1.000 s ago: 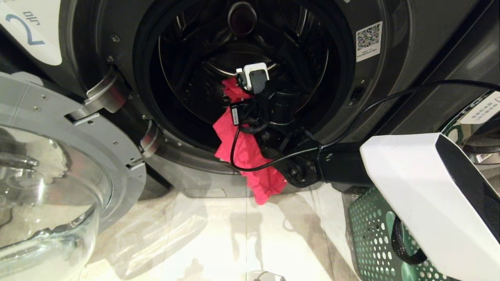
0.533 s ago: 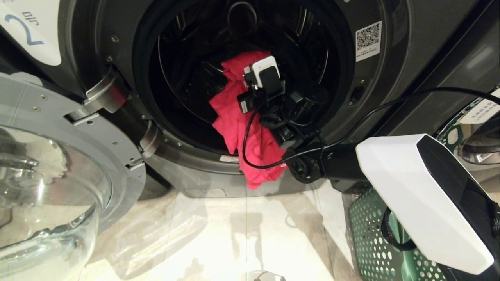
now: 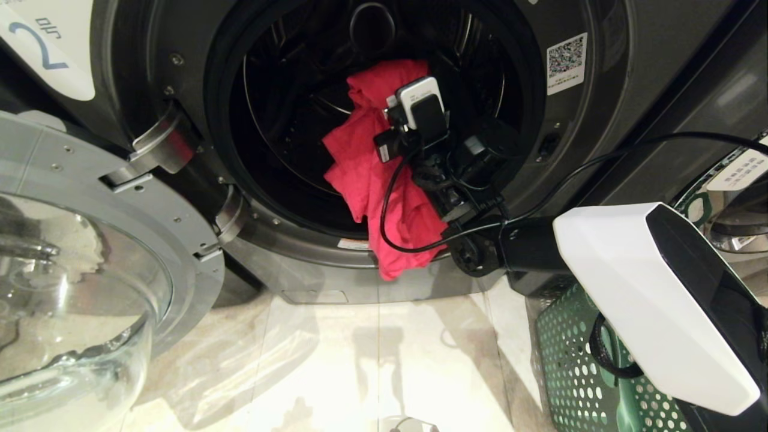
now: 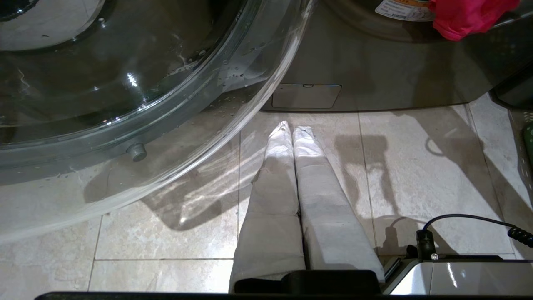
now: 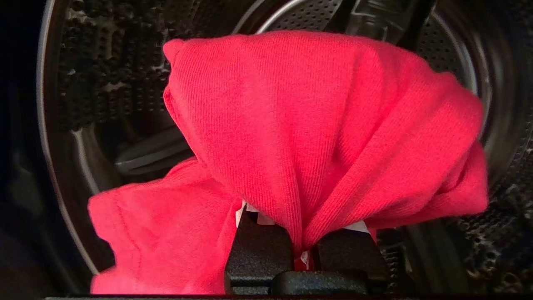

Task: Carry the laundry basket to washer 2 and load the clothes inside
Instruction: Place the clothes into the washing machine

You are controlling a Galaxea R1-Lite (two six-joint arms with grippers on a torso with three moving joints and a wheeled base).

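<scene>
Right gripper [image 5: 297,246] pinches the pink garment [image 3: 372,174] inside washer [image 3: 600,120] labelled "2" [image 3: 36,45], pale tile floor [image 3: 360,360] below.

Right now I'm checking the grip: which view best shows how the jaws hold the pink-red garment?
The right wrist view: the pink-red garment bunches between the right gripper's shut jaws. The head view shows it draped over washer 2's door rim, grip hidden behind the wrist. The left wrist view catches only a corner.

Garment [image 3: 366,174] hangs from washer 2's [image 3: 600,108] mouth, basket [image 3: 576,372] right.
</scene>
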